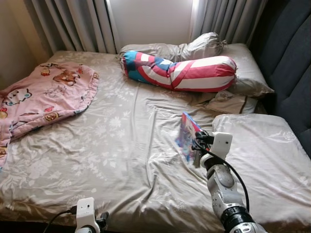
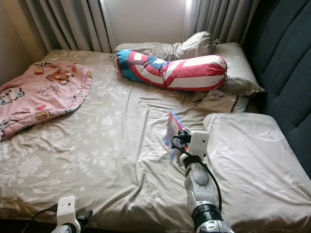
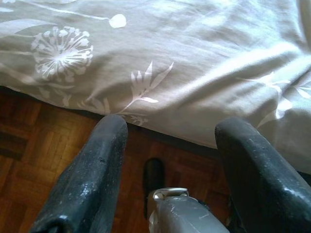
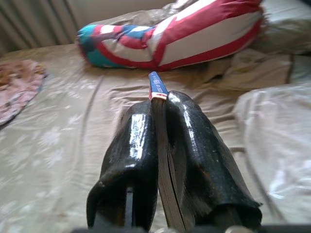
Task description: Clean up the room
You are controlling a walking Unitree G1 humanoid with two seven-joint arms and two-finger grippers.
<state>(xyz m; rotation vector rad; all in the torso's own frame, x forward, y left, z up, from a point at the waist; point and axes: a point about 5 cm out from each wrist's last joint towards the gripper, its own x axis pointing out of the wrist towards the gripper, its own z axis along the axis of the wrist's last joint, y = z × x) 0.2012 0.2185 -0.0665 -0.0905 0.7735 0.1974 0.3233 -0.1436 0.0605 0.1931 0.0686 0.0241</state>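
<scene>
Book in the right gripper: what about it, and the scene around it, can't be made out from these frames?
- Book: cover blurred and small in the eye views; right wrist view shows it edge-on between the right gripper fingers.
- Pink blanket: cut off by the eye views' left edge.
- Floor under the bed: hidden by the bedsheet.

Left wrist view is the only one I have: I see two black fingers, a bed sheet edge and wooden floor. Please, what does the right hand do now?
Observer: The right hand is shut on a thin colourful book, held upright over the bed.
Operator: What lies beyond the book?
Observer: A striped red, white and blue bolster lies near the curtains.
Operator: Anything else to tidy?
Observer: A pink blanket is crumpled at the far-left corner of the bed.
</scene>
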